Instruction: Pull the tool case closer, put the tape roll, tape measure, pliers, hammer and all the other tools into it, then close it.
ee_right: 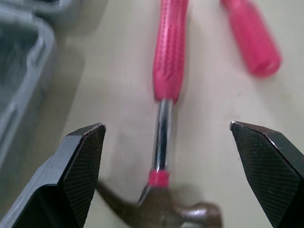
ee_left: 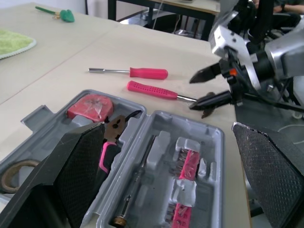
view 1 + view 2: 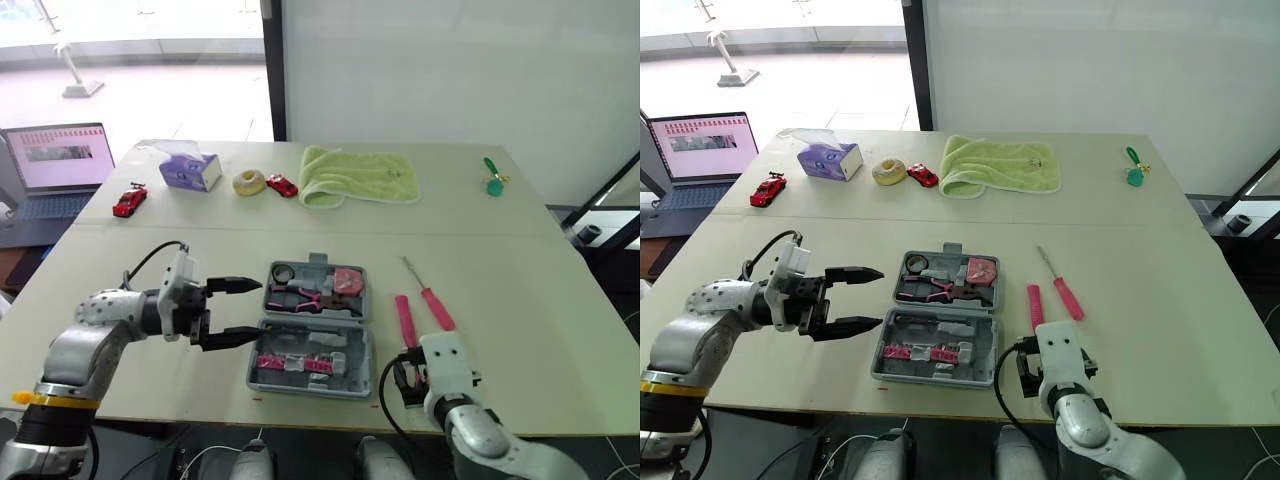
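Case [image 3: 310, 388] lies open, holding tape roll [image 3: 283, 272], pliers [image 3: 300, 297] and tape measure [image 3: 347, 281]. Hammer [image 3: 405, 322] lies just right of it, screwdriver [image 3: 436, 308] beyond. Right gripper [image 1: 164, 127], fingers spread, straddles the hammer shaft, apparently to grasp it. Left gripper [image 3: 262, 307], also spread, hovers left of case, likely to steady it.

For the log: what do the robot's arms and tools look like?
The left arm and right arm are silver-grey rounded segments ending in white wrist housings with black cables. The left arm carries a yellow band. The left tool and right tool each have two black tapered fingers with cross-hatched pads.
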Tool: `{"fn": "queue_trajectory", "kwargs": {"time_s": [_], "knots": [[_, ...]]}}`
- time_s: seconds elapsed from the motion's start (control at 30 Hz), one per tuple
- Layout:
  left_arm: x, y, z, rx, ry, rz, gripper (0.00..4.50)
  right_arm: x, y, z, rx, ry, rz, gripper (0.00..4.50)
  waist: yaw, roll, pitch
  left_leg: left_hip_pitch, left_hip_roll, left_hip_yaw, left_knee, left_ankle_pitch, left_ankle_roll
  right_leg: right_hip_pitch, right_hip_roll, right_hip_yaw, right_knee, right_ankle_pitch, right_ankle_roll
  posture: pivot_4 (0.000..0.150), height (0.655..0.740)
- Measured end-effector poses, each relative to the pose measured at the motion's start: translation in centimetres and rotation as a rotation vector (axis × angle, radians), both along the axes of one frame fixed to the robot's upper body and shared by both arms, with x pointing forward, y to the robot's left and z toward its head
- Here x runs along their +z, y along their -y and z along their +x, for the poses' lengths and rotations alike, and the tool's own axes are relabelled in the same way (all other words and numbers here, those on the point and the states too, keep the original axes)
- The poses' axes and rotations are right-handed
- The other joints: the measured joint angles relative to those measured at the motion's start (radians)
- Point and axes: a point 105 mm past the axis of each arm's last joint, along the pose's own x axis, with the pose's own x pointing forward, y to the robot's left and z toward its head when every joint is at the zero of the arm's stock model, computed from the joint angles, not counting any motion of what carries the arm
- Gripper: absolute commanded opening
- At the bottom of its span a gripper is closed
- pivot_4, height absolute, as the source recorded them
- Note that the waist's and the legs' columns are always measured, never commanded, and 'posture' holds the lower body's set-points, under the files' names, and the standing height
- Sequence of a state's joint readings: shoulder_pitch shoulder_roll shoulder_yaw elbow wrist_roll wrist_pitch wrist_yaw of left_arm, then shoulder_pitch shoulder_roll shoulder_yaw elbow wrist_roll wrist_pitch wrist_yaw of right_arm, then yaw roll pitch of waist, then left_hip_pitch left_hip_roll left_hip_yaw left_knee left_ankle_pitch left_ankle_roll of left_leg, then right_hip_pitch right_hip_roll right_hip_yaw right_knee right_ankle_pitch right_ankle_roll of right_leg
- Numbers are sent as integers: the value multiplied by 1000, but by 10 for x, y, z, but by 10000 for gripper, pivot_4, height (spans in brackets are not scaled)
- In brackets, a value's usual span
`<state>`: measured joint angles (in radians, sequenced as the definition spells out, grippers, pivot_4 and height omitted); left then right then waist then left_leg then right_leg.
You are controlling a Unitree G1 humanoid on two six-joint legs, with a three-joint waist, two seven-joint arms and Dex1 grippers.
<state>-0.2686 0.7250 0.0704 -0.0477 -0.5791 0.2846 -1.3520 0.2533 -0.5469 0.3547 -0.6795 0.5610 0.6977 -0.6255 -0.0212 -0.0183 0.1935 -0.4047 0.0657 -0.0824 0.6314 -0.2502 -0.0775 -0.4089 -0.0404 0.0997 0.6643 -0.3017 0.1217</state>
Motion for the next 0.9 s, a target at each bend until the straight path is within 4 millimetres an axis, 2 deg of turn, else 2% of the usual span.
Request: {"fn": "queue_trajectory", "kwargs": {"time_s": [0.1, 0.17, 0.2, 0.27, 0.47, 0.5, 0.77, 0.9], "knots": [[0, -1, -1, -10, -4, 6, 45000, -8, 6, 1, -48, 19, 28, 44395, 1, 0, 0, 1, 0, 0, 0, 0, 0, 1, 0, 0, 0, 0, 0, 1500, 7400], [0, -2, -1, -13, -5, 11, 45000, -14, 17, 3, -89, 25, 22, 44395, 2, 0, -1, 1, 0, 0, 0, 0, 0, 1, 0, 0, 0, 0, 0, 1500, 7400], [-1, -4, -1, -10, -8, 13, 45000, -16, 19, 5, -97, 32, 37, 39011, 3, 0, -1, 1, 0, 0, 0, 0, 0, 1, 0, 0, 0, 0, 0, 1500, 7400], [-1, -4, -1, -11, -8, 13, 45000, -18, 16, 7, -88, 38, 59, 31567, 2, 0, -1, 1, 0, 0, 0, 0, 0, 1, 0, 0, 0, 0, 0, 1500, 7400], [-2, -6, -2, -19, -8, 16, 45000, -21, 10, 12, -50, 58, 69, 2301, 5, 0, -2, 2, 0, 0, 0, 0, 0, 2, 0, 0, 0, 0, 0, 1500, 7400], [-2, -7, -1, -17, -8, 18, 45000, -21, 10, 13, -51, 63, 67, 1020, 5, 0, -2, 2, 0, 0, 0, 0, 0, 2, 0, 0, 0, 0, 0, 1500, 7400], [-5, -12, 2, 6, -3, 16, 45000, -19, 15, 13, -36, 91, 21, 1020, 6, -1, -3, 2, -1, 0, 0, 0, 0, 3, -1, 0, 0, 0, 1, 1500, 7400], [-7, -14, 3, 18, 1, 17, 45000, 1, 23, 13, 12, 142, -44, 1020, 2, 0, -2, 3, 0, 0, 0, 0, 0, 3, -1, 0, 0, 0, 1, 1500, 7400]]}}
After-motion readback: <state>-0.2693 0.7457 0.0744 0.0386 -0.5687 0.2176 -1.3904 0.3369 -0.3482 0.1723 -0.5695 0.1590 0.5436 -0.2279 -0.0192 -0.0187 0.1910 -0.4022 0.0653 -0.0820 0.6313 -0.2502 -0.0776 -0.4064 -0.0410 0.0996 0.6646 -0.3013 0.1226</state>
